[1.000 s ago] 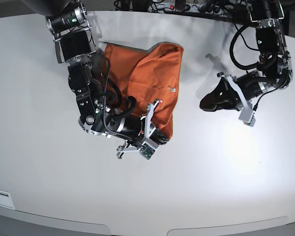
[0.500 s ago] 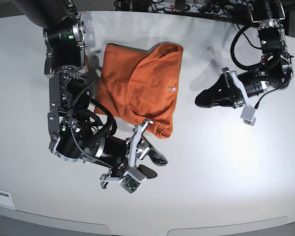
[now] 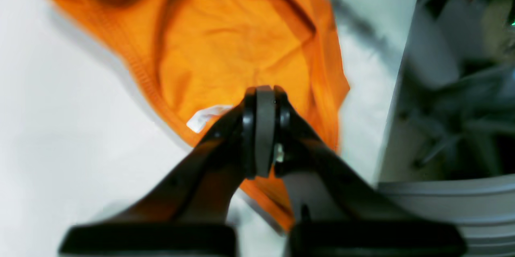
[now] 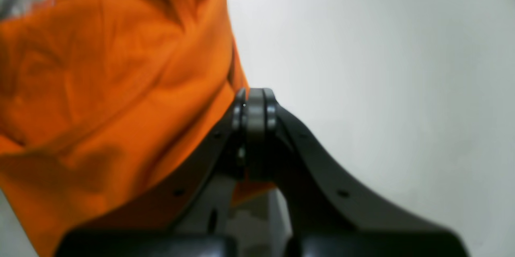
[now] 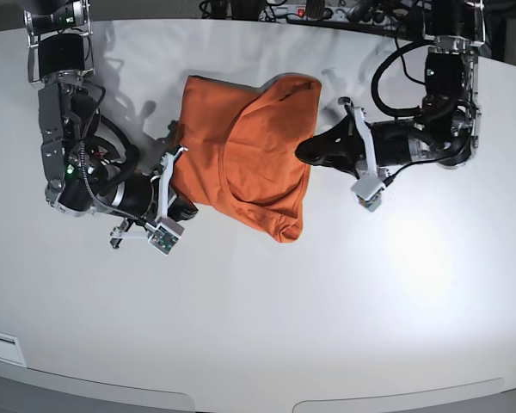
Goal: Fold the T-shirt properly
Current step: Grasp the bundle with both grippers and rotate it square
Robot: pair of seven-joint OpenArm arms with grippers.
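Base view is showing both grippers shut, one at each side of the shirt (image 5: pixel 245 155). The left gripper (image 5: pixel 301 151) is moving with its tips above the shirt's edge nearest the bench's right side; whether cloth is pinched between them cannot be told here. In the left wrist view its fingers (image 3: pixel 263 128) are pressing flat together over the orange cloth, with a small white label (image 3: pixel 205 117) lying just beside them. The right gripper (image 5: pixel 182 206) is moving above the shirt's opposite edge, toward the bench's left side, and in the right wrist view its fingers (image 4: pixel 254 112) are meeting above the hem, orange fabric bunching to one side and bare white bench (image 4: pixel 382 68) on the other. The shirt is lying crumpled and partly doubled over near the far edge of the bench (image 5: pixel 258 327), roughly midway between its left and right sides, one layer overlapping another with a rounded fold across it.
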